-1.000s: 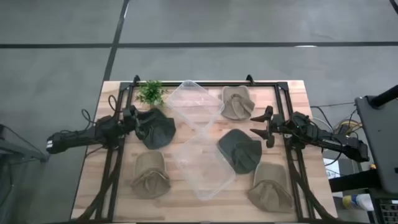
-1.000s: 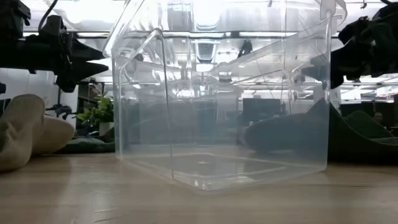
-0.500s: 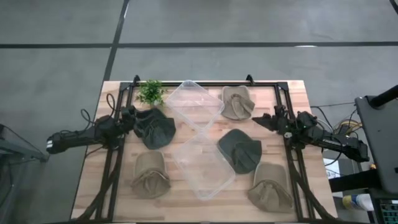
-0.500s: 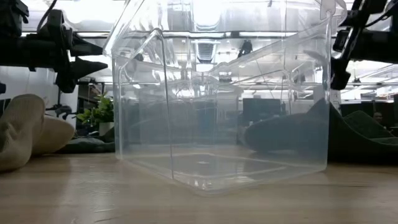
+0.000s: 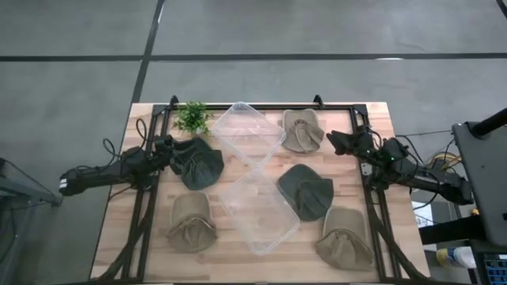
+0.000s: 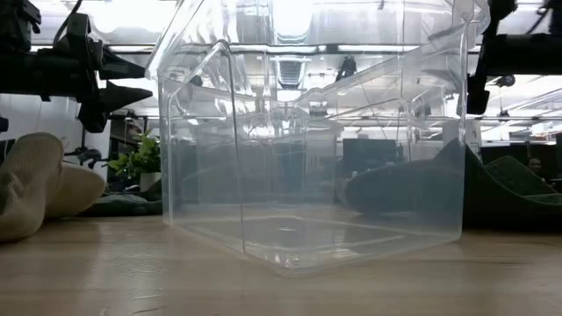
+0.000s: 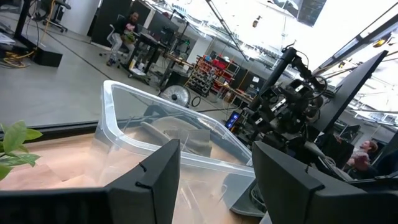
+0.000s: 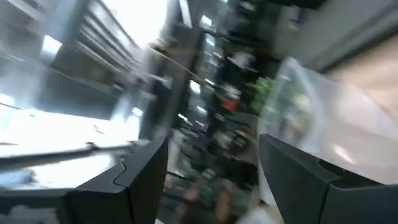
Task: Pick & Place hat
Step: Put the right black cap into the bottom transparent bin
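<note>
The right gripper (image 5: 333,141) hovers with fingers spread beside the tan hat (image 5: 303,131) at the desk's (image 5: 372,119) far right; a second ago it hung lower, near the dark hat (image 5: 306,192). From above, the left gripper (image 5: 168,147) hovers over another dark hat (image 5: 197,162), and its wrist view shows its fingers (image 7: 158,174) spread, facing the clear bin (image 7: 168,143). It has barely moved. The low view catches only bits of both arms past the near bin (image 6: 316,149). The right wrist view is too smeared to read.
</note>
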{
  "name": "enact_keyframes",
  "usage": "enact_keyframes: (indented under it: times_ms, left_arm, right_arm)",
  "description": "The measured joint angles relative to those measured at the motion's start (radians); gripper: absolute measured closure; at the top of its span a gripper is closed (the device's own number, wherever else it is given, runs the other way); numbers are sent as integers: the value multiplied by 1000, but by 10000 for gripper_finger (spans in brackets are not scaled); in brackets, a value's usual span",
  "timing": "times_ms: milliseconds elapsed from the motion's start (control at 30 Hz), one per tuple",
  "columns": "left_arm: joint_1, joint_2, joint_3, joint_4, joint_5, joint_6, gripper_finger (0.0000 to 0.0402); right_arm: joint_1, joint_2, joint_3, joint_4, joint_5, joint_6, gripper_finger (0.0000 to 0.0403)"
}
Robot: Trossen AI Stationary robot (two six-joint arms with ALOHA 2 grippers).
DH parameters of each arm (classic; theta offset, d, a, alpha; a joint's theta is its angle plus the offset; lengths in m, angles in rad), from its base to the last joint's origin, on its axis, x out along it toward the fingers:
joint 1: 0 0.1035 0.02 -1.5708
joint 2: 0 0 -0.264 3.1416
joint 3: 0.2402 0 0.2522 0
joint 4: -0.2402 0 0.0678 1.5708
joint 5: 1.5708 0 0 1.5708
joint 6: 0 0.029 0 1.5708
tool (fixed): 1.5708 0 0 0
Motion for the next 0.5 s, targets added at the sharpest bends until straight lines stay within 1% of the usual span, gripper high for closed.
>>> enact_keyframes:
  times_ms: [100,233,333,433,500]
  left_arm:
    - [0,0,0,4,0,-2,209]
    - [0,0,1,4,0,-6,209]
    - [0,0,-2,7,0,-6,209]
    - [0,0,-2,7,0,-13,209]
    - [0,0,-2,7,0,-23,209]
  right_arm:
    - [0,91,98,-152,-82,-29,159]
    - [0,246,238,-330,-153,-1,166]
    - [-1,372,345,-462,-156,-123,170]
    - [-1,508,450,-664,-155,-308,175]
    - [-5,602,509,-795,-148,-392,178]
